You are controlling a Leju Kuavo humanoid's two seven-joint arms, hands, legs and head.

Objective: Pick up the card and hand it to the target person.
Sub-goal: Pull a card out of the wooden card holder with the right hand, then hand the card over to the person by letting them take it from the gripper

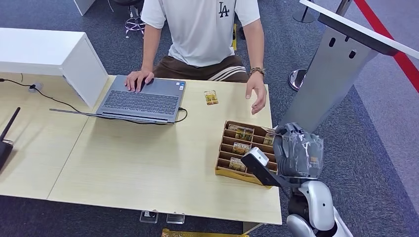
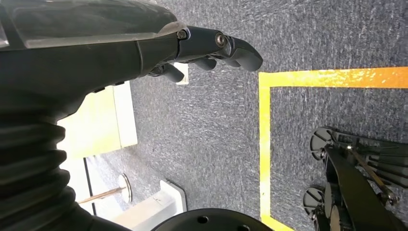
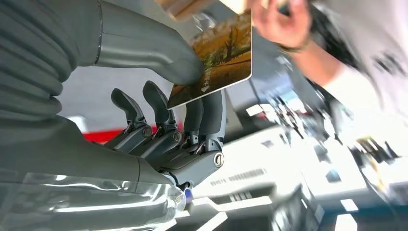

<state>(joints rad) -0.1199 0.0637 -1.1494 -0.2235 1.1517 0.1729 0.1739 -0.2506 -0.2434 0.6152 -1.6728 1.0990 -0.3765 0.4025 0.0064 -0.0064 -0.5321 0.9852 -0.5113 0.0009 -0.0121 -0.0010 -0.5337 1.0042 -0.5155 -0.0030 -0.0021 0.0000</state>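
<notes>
In the right wrist view, the thumb and fingers of my right hand [image 3: 168, 110] pinch a card [image 3: 221, 53] with a golden autumn-tree picture. Seen from the head view, that right hand [image 1: 296, 150] hovers at the right end of the cardboard card box [image 1: 222, 170], which has several cards in its slots. Another card [image 1: 211, 98] lies flat on the table in front of the person [image 1: 202, 29] in a white shirt. The person's hand [image 1: 258, 96] hovers beyond the box. My left hand [image 2: 211, 45] hangs over the carpet, its fingers loosely extended and holding nothing.
A grey laptop [image 1: 141, 101] sits under the person's other hand, with a cable beside it. A white box [image 1: 74, 59] stands at the back left of the wooden table [image 1: 148, 163]. A grey gate post [image 1: 331, 74] rises just right of the table.
</notes>
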